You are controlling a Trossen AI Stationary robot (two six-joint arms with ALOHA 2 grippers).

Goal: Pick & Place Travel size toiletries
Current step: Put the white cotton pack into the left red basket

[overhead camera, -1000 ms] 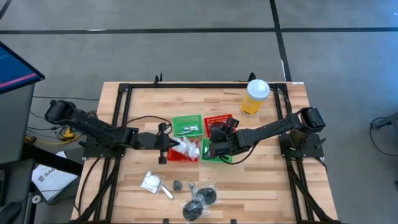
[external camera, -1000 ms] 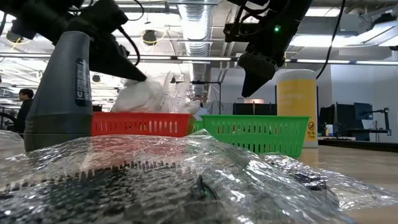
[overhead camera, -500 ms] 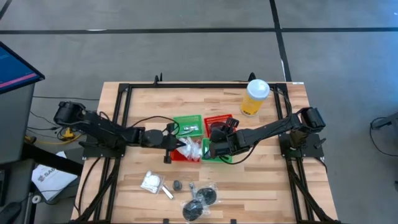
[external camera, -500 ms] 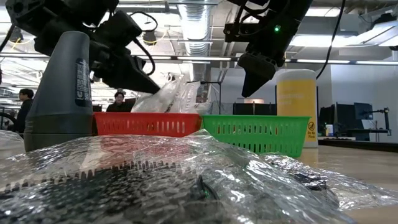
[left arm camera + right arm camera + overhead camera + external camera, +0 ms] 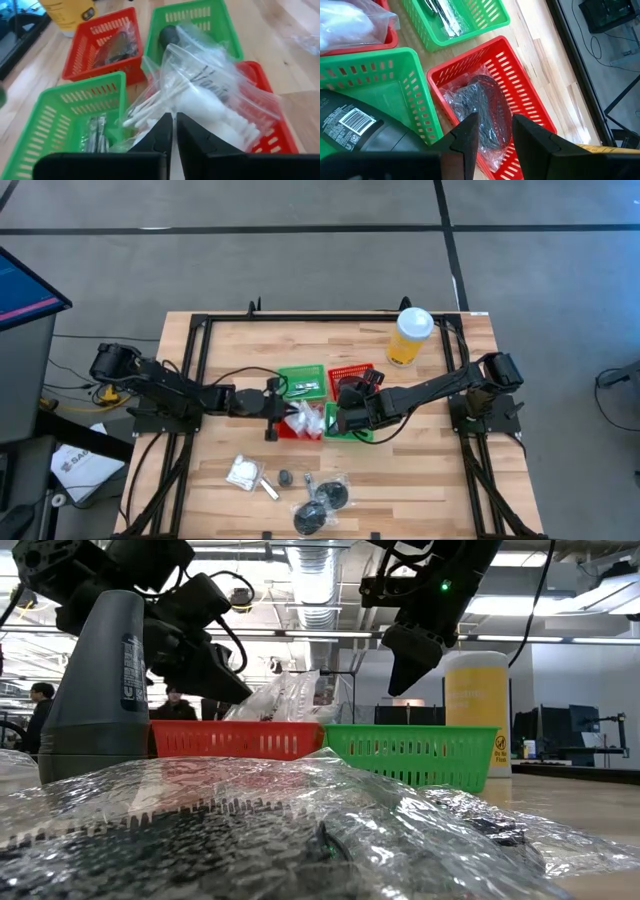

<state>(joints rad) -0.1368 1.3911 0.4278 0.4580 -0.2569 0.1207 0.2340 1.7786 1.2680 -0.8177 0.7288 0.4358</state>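
Since a second ago the left pincer (image 5: pixel 281 408) has slid toward the baskets, carrying its clear bag of cotton swabs (image 5: pixel 200 95) over the red basket (image 5: pixel 262 125); its fingers sit nearly together, and whether they grip the bag I cannot tell. Beside it, the right pincer (image 5: pixel 492 132) hovers slightly apart over a wrapped dark disc (image 5: pixel 480 107), holding nothing.

The high view looks straight down on the whole counter (image 5: pixel 430 470) from well above; the low view sits at counter height, facing level into the room; each wrist view looks closely past its own jaws; all share the red and green baskets (image 5: pixel 301 383) near the counter's centre.
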